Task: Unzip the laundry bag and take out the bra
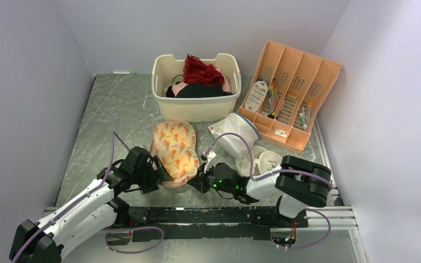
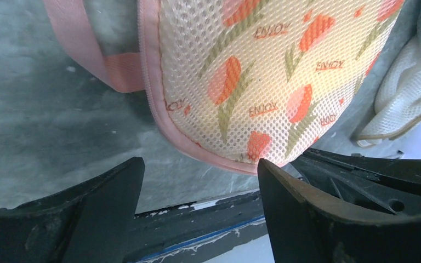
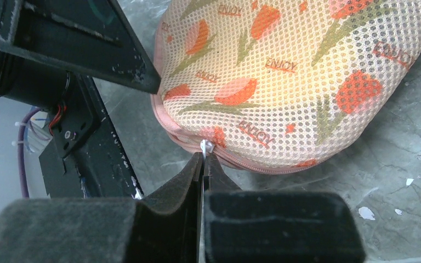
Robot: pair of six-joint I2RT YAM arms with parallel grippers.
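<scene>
The laundry bag (image 1: 175,149), cream with an orange-red floral print and pink edging, lies flat mid-table, zipped shut. My right gripper (image 3: 204,156) is shut on the white zip pull (image 3: 206,147) at the bag's near edge (image 3: 285,82); in the top view it (image 1: 195,181) sits at the bag's near right corner. My left gripper (image 2: 200,172) is open and empty, its jaws wide apart just short of the bag's pink-edged near end (image 2: 263,82); in the top view it (image 1: 154,174) is at the bag's near left side. The bra is hidden.
A cream basket (image 1: 196,104) holding a red lacy garment (image 1: 202,71) stands behind the bag. A white mesh dome bag (image 1: 234,133) and round white flat bags (image 1: 264,160) lie to the right. An orange divided tray (image 1: 289,93) is at back right. The black rail (image 1: 208,215) runs along the near edge.
</scene>
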